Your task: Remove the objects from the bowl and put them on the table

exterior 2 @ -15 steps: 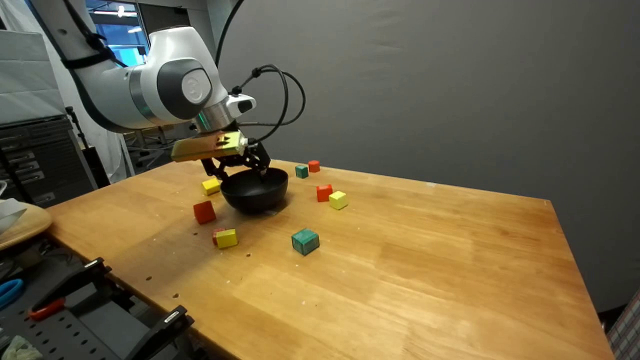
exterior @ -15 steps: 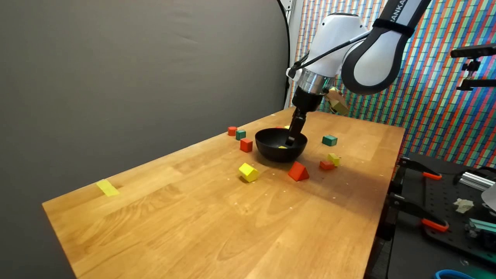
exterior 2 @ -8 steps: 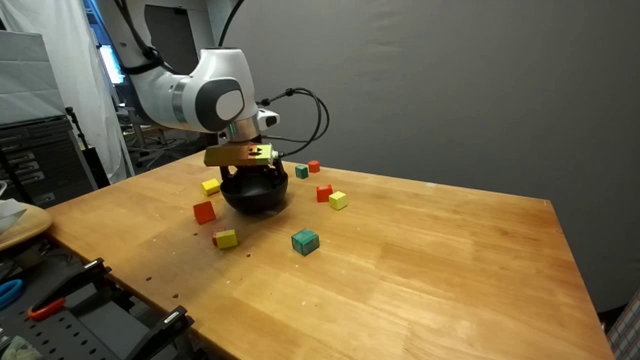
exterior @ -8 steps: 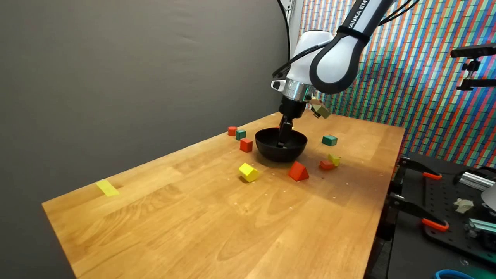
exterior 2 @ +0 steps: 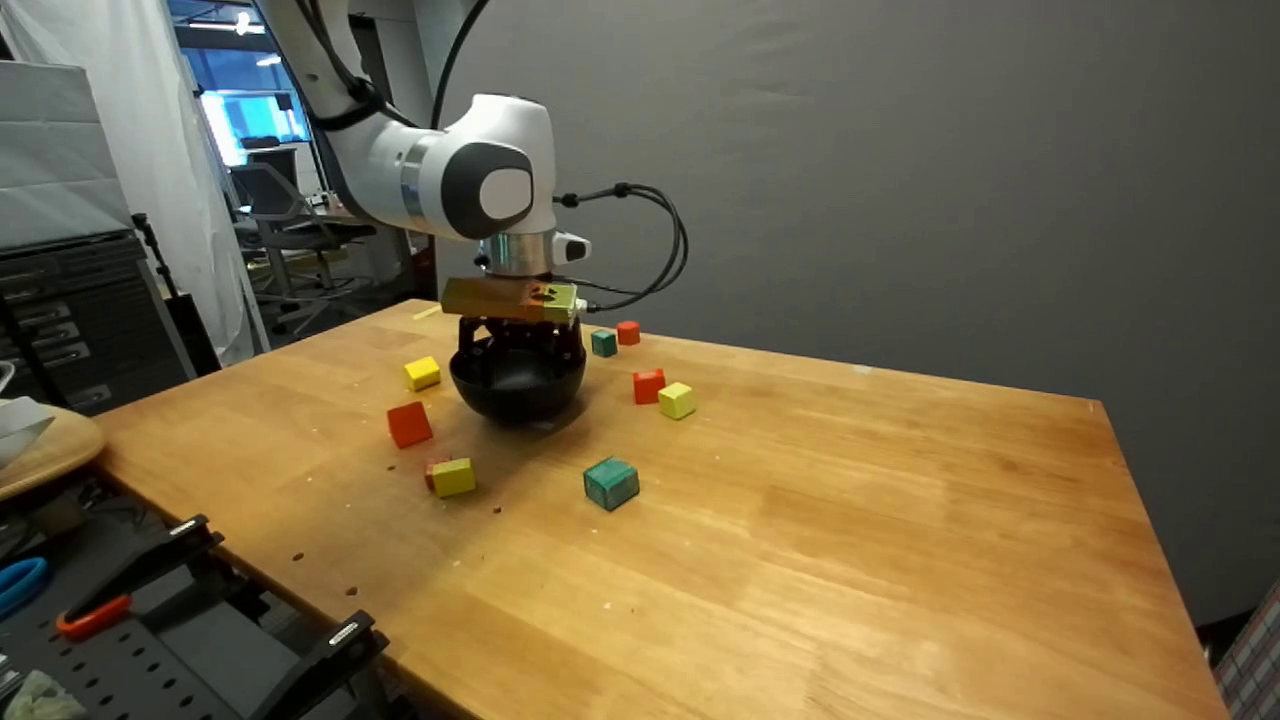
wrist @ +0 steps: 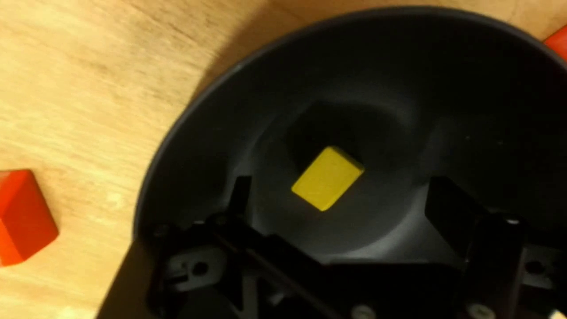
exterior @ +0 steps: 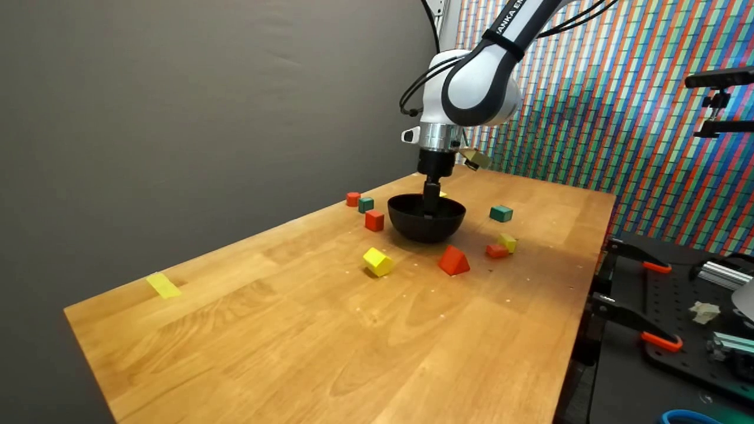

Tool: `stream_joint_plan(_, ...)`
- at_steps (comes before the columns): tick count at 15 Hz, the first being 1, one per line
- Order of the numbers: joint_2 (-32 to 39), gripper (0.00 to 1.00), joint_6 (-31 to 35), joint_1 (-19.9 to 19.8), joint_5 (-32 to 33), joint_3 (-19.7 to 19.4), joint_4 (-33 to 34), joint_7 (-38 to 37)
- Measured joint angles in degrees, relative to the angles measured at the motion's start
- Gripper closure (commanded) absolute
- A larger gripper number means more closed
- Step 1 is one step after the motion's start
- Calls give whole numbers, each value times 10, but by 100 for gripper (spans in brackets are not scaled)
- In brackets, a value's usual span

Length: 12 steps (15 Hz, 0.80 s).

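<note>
A yellow block (wrist: pixel 328 179) lies in the black bowl (wrist: pixel 190 133), as the wrist view shows. The bowl also shows in both exterior views (exterior: pixel 419 231) (exterior 2: pixel 518 398); its inside bottom is hidden there. My gripper (wrist: pixel 342 192) is open, and its fingertips reach inside the bowl. The yellow block appears between the parted fingers, touching neither. The gripper points straight down in both exterior views (exterior: pixel 431 215) (exterior 2: pixel 520 362). Several blocks lie around the bowl on the wooden table (exterior: pixel 294 353), among them a red one (exterior: pixel 453 261), a yellow one (exterior: pixel 377 262) and a green one (exterior 2: pixel 611 483).
More red and green blocks (exterior: pixel 374 221) (exterior: pixel 366 205) (exterior: pixel 501 213) stand close round the bowl. A flat yellow strip (exterior: pixel 164 285) is stuck near the table's far corner. Black clamps (exterior 2: pixel 330 660) sit beside the table edge. A grey backdrop (exterior 2: pixel 900 200) rises behind.
The arm has swung from a tilted pose to upright, its gripper staying in the bowl with the jaws apart. In the last half second the bowl has shifted slightly.
</note>
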State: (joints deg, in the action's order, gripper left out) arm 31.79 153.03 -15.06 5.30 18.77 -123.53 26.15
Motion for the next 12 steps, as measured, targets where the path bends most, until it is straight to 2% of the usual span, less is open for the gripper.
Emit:
stream_joint_plan(5,-1,67,-100,61,-2,-39,34,-11)
stream_joint_plan(8,-1,89,-134,101,-1,-66,48,-29)
stream_joint_plan(12,-4,86,-145,138,7,-90,52,-55)
